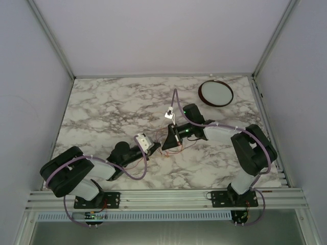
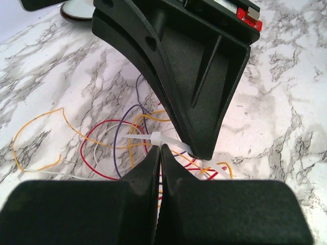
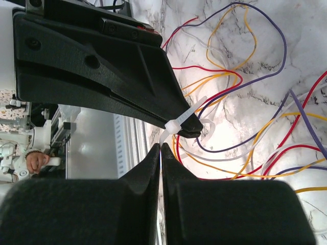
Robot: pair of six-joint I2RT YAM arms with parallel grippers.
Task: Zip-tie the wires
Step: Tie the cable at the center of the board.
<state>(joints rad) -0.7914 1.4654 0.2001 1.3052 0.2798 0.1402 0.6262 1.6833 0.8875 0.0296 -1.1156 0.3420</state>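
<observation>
The wires (image 2: 102, 148), thin loops of red, orange, purple and white, lie tangled on the marble table (image 1: 102, 112); they also show in the right wrist view (image 3: 245, 102). A white zip tie (image 2: 156, 138) runs around some of them, its head (image 3: 173, 124) resting against the tip of my left gripper (image 3: 190, 131). The left gripper (image 2: 159, 149) is shut on the zip tie right at the head. My right gripper (image 3: 160, 147) is shut on the tie's free tail, which runs down between its fingers. Both grippers meet tip to tip mid-table (image 1: 161, 146).
A dark-rimmed round white dish (image 1: 215, 93) sits at the back right of the table. A metal rail (image 1: 163, 196) runs along the near edge under both arm bases. Lilac arm cables (image 1: 176, 102) loop above the right arm.
</observation>
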